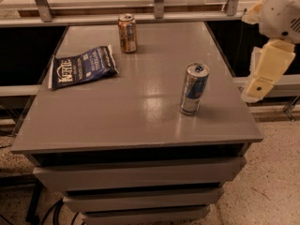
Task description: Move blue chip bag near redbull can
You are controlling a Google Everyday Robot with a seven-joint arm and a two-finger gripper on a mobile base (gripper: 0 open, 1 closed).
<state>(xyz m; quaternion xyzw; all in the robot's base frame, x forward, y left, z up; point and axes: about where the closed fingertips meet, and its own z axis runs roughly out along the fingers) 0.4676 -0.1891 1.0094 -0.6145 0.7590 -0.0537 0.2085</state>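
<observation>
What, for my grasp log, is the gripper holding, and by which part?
Nothing. The gripper hangs right of the table, touching nothing; the blue chip bag lies flat at its rear left.

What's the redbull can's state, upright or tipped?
Upright: the redbull can stands on its base on the table, silver top up. The gripper hangs beyond the table's right edge, apart from the can.
</observation>
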